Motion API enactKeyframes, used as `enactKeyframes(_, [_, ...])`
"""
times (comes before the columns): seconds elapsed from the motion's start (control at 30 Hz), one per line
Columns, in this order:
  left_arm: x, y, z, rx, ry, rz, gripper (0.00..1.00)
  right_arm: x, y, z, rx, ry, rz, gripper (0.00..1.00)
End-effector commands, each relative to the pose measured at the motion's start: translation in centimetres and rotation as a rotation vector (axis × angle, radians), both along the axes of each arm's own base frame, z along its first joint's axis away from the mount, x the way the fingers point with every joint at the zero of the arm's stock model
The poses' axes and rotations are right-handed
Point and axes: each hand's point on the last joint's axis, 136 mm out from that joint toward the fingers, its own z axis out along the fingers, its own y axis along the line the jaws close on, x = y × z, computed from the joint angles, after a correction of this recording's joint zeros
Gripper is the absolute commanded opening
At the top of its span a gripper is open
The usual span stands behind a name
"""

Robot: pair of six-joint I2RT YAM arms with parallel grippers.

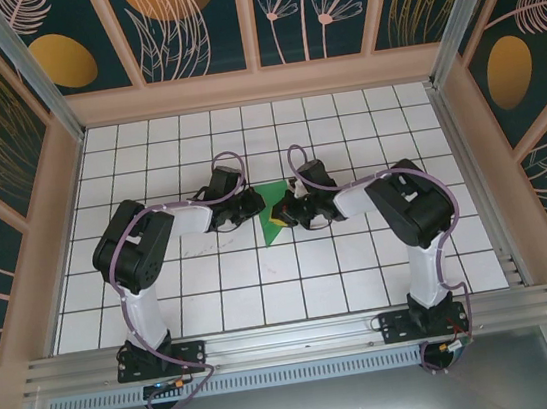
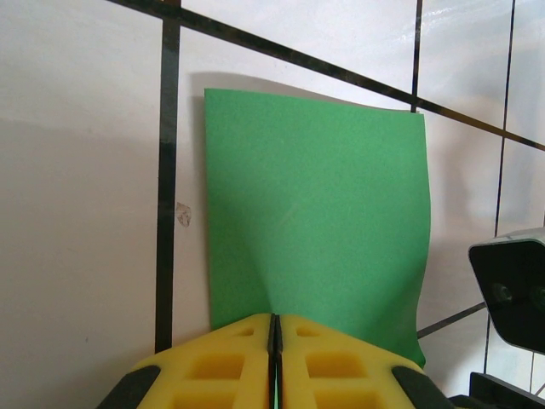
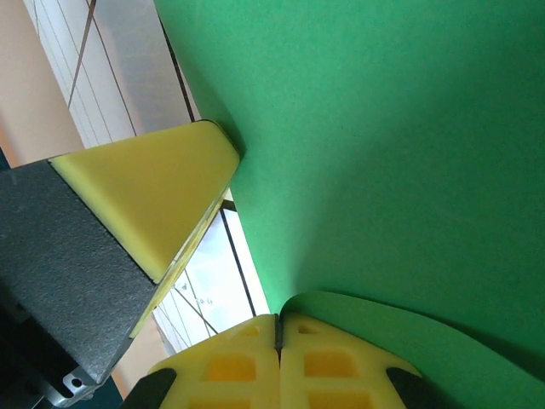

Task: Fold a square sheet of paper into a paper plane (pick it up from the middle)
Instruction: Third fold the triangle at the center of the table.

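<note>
readable text: none that I can make out from where I stand.
square sheet of paper (image 2: 315, 213): plain green, with no print, number or logo on the face that shows.
counter (image 1: 215, 293): white tiles with dark grid lines, unnumbered.
small mark (image 2: 183, 215): a faint smudge on one tile beside the paper, too small to read as a letter or sign.
wall panels (image 1: 189, 24): painted leaves, flowers and round shapes, with no lettering.
</note>
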Motion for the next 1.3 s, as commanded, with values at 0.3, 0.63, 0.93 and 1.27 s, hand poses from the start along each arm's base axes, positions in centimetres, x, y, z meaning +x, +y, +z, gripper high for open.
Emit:
enactKeyframes(0.3, [-0.9,0.6,-2.1,0.041,0.063,-0.005,0.12,-0.4,0.8,-0.8,-0.011,0.001,0.056,0.02])
enactKeyframes(0.63, [-1.0,0.7,-2.2,0.044,0.066,-0.004,0.12,-0.5,0.8,-1.3,-0.024,0.005,0.06,0.02])
enactKeyframes(0.93, [-0.9,0.6,-2.1,0.041,0.063,-0.004,0.12,-0.5,0.8,-1.8,-0.032,0.007,0.065,0.02])
enactKeyframes(1.27, [-0.9,0.7,-2.0,0.041,0.063,-0.001,0.13,-0.6,0.6,-2.3,-0.048,0.01,0.062,0.02])
